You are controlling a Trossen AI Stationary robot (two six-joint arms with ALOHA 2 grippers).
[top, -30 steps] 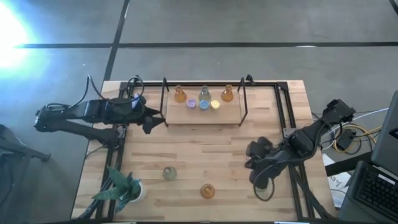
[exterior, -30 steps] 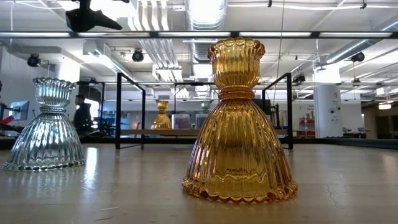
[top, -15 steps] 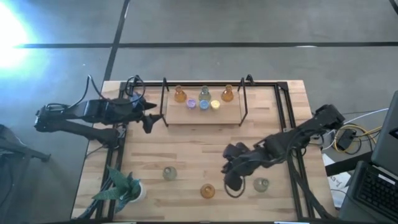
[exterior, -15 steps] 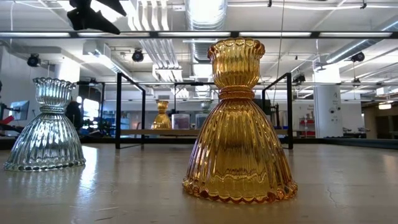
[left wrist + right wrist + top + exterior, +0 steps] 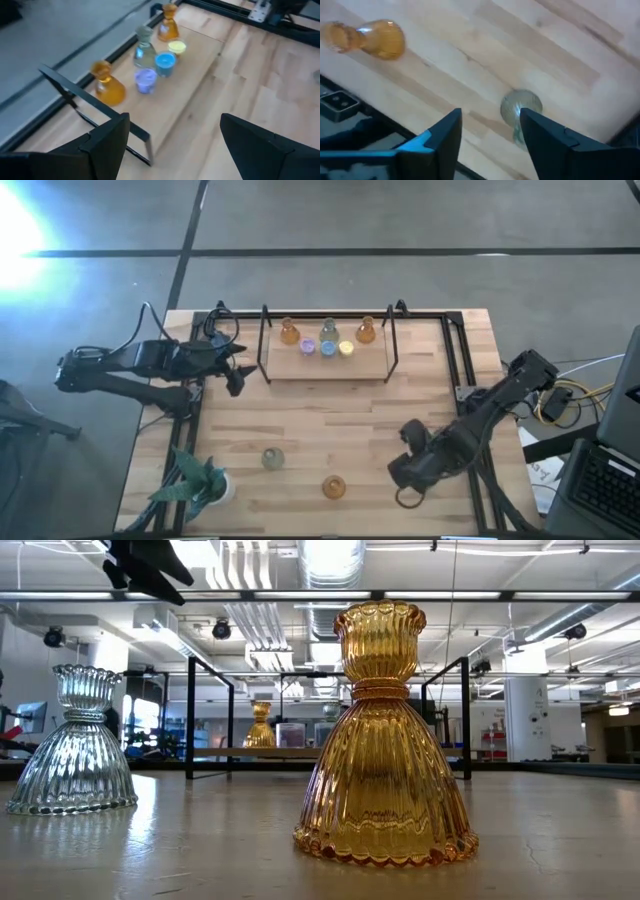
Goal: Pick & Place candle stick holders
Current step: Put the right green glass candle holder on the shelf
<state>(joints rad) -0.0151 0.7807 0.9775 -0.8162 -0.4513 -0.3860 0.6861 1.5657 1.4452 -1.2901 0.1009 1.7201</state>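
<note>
So right now the right gripper (image 5: 408, 472) hangs low over the front right part of the surface (image 5: 330, 410), jaws spread open with nothing held, and the right wrist view shows a grey-green holder (image 5: 521, 107) standing between its fingers (image 5: 547, 142), untouched. An amber holder (image 5: 334, 487) and a clear greenish holder (image 5: 272, 458) sit by the front edge, while three more candle stick holders (image 5: 328, 337) line the raised board (image 5: 327, 362) at the back edge. The left gripper (image 5: 240, 368) waits near the back left corner, jaws wide and empty.
</note>
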